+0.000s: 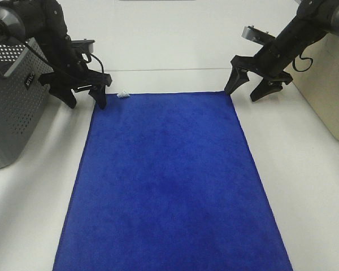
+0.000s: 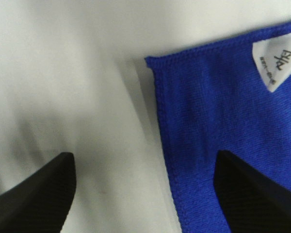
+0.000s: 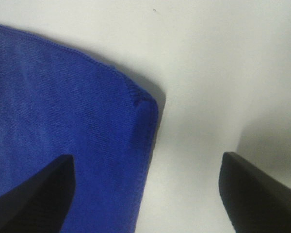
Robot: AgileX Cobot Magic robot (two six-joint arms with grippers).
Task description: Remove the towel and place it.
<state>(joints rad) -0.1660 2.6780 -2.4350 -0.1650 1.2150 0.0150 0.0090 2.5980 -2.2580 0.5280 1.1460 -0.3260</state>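
Blue towel (image 1: 169,180) flat on white table (image 1: 311,192). By far corner with white tag (image 1: 122,95): left gripper (image 1: 86,103), fingers wide, empty. By other far corner: right gripper (image 1: 242,94), fingers wide, empty.

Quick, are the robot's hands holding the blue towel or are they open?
Left gripper: open, holding nothing, by the tagged corner of the towel.
Right gripper: open, holding nothing, by the other far corner.

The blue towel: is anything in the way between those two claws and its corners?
Nothing visible is. The left claw and right claw hang open at the two far corners of the towel, each straddling an edge, with only cloth and white table beneath.
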